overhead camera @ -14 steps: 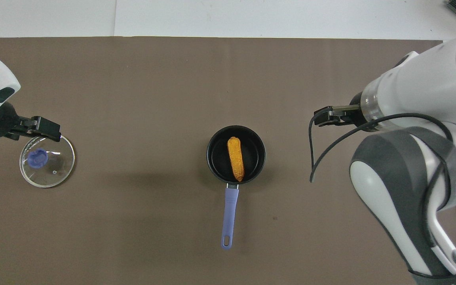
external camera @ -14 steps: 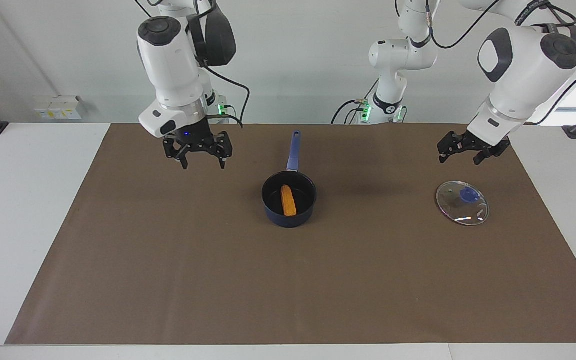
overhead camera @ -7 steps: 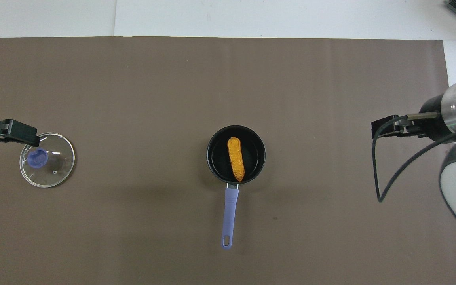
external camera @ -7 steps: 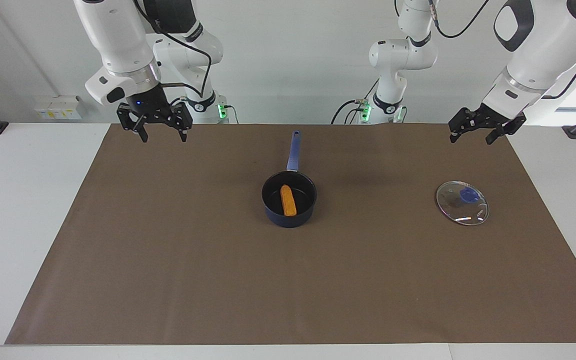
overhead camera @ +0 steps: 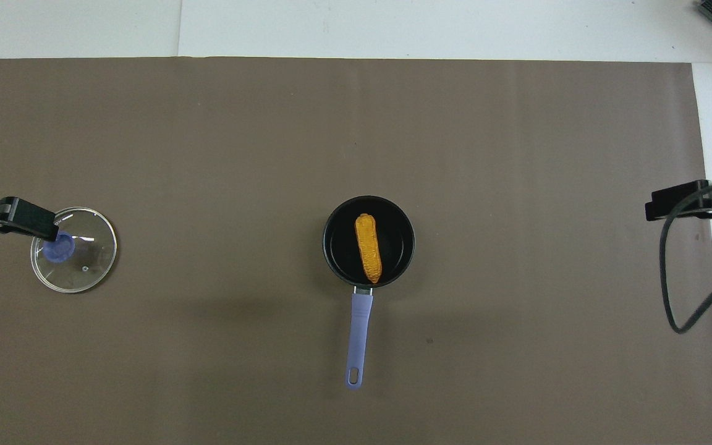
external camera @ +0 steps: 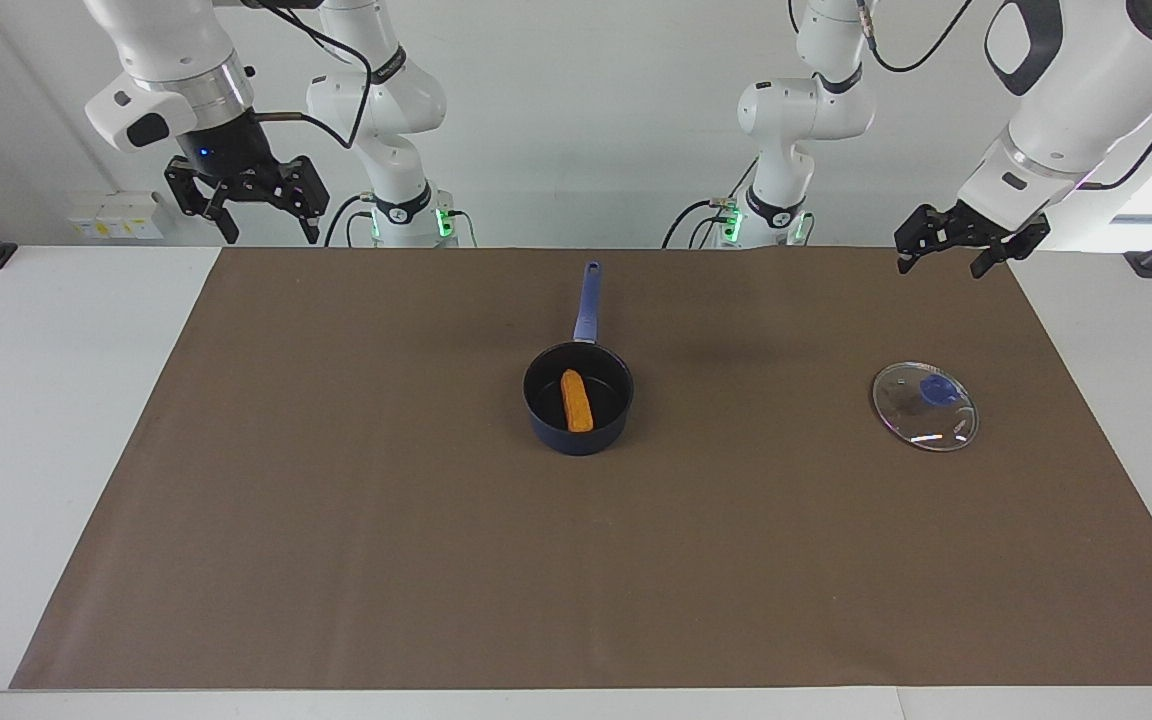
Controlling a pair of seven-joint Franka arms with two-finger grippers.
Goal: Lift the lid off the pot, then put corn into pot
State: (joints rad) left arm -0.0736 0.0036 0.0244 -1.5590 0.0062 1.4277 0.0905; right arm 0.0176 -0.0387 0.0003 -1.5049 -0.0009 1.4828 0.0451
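A: Facing view first. Edges, free room around the pot?
B: Pot sits mid brown mat, handle twd the robots. Bare mat all round it, most on the side twd the right arm. Lid lies flat on the mat twd the left arm's end, well apart from pot, near the mat's end edge.
A: Grippers?
B: Both up in the air, empty, fingers spread. Right gripper over the mat's right-arm end edge, left gripper over the matching left-arm end.
A: Inside the pot?
B: Corn, lying on the black bottom.
A: Overhead view?
B: Corn lies lengthwise in line w/ the handle, inside pot. Lid off, knob up. Left gripper overlaps its rim from above; right gripper at the mat's right-arm end edge.
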